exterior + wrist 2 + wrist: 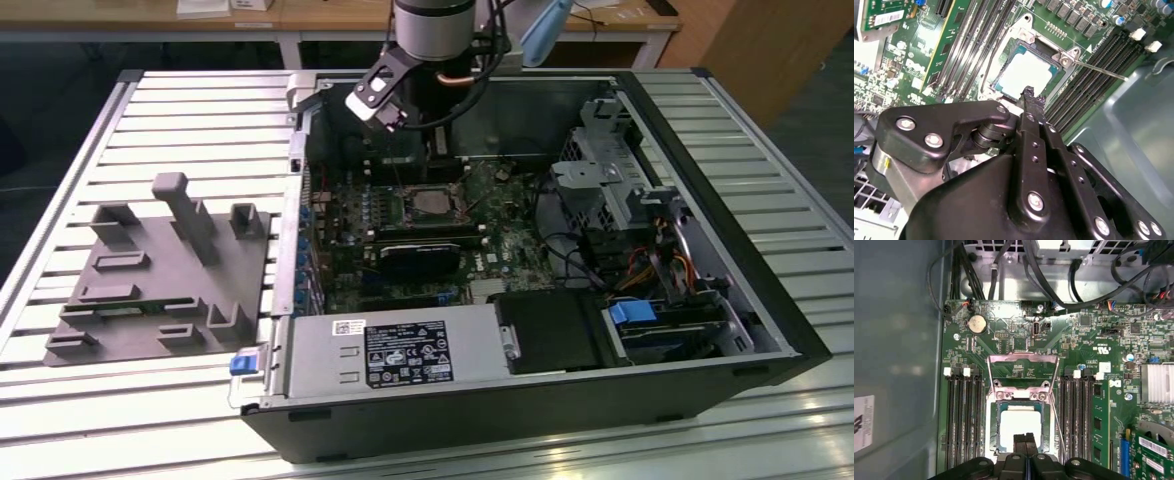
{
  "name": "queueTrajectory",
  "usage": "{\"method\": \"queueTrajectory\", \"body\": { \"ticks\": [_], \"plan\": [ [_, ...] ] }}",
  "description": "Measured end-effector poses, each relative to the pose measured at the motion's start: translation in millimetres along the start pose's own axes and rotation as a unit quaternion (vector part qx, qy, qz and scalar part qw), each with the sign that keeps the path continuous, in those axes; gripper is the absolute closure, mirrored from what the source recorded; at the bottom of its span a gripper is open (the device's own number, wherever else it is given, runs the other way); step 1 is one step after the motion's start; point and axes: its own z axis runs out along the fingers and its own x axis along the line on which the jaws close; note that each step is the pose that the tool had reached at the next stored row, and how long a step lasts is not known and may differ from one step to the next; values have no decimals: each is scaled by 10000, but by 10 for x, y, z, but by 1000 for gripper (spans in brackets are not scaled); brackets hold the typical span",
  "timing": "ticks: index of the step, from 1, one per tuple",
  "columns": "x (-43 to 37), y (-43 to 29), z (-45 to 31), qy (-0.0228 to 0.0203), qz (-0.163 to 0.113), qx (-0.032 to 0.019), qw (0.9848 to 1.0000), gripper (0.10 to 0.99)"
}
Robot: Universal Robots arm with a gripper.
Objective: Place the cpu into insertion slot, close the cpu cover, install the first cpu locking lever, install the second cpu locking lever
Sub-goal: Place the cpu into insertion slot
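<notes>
The cpu (1019, 426) (1026, 75), a pale silver square, lies in the insertion slot (995, 430) (430, 203) on the green motherboard. The cpu cover (1023, 359), a thin metal frame, stands swung back off the slot, with the board showing through its window. A thin lever rod (1101, 71) sticks out sideways from the socket, and another rod (1056, 422) runs along the slot's side. My gripper (1025, 440) (1028, 93) is shut with nothing in it, its black fingertips just over one edge of the cpu. I cannot tell if they touch it. The arm (430, 40) comes down into the case.
Black memory slots (961, 415) flank the socket on both sides. Cables (1054, 285) cross the case beyond the board. A grey power supply (387, 355) fills the case's front, and a drive cage (621, 180) stands at the exterior view's right. A grey fixture plate (160, 270) lies outside the case.
</notes>
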Motion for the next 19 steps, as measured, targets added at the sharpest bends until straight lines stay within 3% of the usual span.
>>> {"method": "queueTrajectory", "body": {
  "ticks": [3,9,19],
  "plan": [
    [0,3,-43,0,0,-13,10000,984],
    [0,61,-40,0,0,-14,10000,984],
    [0,74,-39,0,0,-13,10000,984]
  ]
}}
